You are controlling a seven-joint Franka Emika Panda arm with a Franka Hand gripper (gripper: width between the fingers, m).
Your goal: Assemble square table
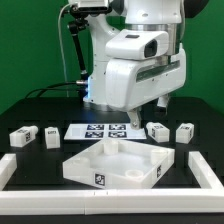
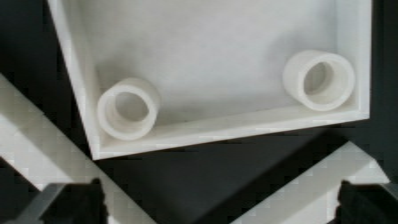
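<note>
On black tabletop: 1 sq top, 4 leg blocks.

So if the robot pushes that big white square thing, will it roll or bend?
Probably neither. The square top lies flat and wide, so it should slide, not roll or tip. It looks like hard moulded plastic with a raised rim, so likely stiff. Its smooth surface may be slippery for the hand.
</note>
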